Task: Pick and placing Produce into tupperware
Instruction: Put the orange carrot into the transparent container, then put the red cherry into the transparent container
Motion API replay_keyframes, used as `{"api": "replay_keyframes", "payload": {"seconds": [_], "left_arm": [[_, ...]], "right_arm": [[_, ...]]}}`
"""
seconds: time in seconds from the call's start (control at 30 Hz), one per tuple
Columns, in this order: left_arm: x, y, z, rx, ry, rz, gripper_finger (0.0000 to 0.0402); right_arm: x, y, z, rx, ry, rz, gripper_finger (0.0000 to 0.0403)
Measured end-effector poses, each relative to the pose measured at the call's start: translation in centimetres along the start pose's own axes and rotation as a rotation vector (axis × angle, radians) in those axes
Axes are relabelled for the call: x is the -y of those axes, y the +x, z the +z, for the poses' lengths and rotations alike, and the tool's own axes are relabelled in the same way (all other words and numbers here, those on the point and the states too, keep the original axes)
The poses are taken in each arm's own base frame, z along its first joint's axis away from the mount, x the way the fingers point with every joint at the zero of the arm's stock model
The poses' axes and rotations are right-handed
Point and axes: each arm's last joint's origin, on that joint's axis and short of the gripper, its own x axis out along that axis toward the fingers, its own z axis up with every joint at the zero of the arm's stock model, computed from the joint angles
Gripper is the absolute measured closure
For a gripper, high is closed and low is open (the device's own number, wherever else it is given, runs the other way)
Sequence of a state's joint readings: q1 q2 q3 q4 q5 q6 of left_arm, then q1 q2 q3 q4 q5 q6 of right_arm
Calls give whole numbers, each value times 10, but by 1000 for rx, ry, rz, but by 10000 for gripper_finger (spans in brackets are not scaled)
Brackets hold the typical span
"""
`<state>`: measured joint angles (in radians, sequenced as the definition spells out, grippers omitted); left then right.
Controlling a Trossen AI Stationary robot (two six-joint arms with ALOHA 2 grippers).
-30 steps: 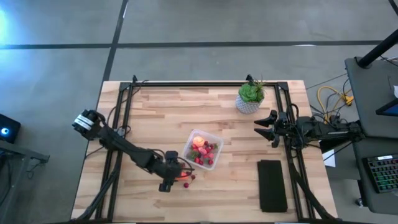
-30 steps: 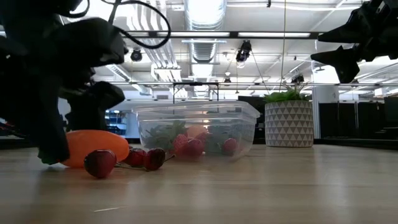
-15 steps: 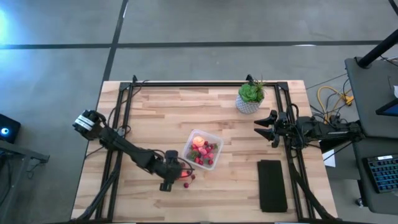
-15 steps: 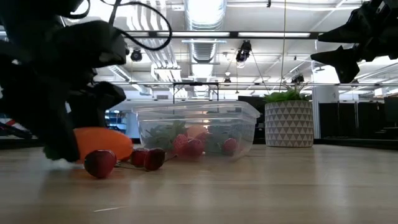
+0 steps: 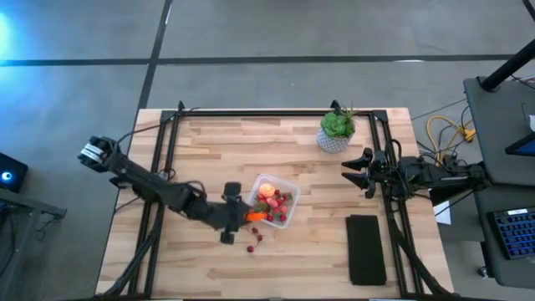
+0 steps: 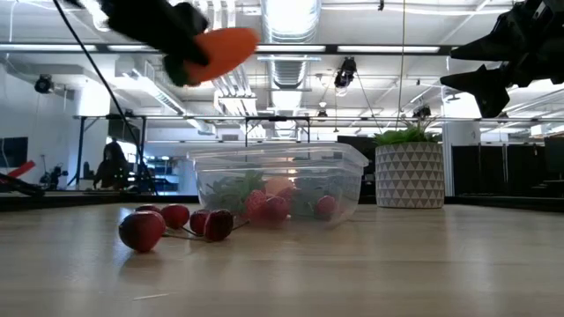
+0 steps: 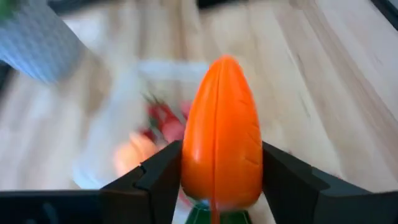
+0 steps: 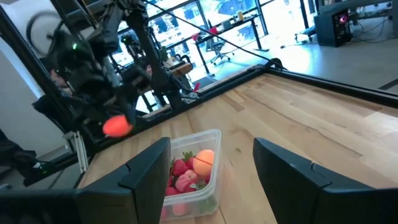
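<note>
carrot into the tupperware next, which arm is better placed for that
Left. The left gripper is shut on the carrot, raised beside the tupperware. The right gripper waits open near the plant, holding nothing.

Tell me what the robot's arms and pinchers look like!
Both arms are dark, nearly black, made of jointed segments with thin black cables along them. The left gripper and right gripper each have two chunky, flat black fingers. The left arm's base end looks paler.
</note>
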<state>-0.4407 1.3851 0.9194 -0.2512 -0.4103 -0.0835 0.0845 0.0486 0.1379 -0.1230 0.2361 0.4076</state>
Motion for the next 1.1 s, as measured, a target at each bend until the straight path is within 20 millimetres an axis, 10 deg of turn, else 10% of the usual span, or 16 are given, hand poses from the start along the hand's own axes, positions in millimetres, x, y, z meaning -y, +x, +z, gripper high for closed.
{"api": "replay_keyframes", "payload": {"seconds": [0.33, 0.5, 0.73, 1.1], "left_arm": [[-60, 58, 1, -109, -88, 27, 205], [-60, 41, 10, -233, -117, 15, 205], [-38, 4, 2, -353, -328, -59, 205], [23, 29, -40, -456, -186, -113, 204]], "right_arm": [[0, 0, 0, 0, 0, 0, 181], [0, 0, 0, 0, 0, 0, 181], [0, 0, 0, 0, 0, 0, 181], [0, 0, 0, 0, 0, 0, 181]]}}
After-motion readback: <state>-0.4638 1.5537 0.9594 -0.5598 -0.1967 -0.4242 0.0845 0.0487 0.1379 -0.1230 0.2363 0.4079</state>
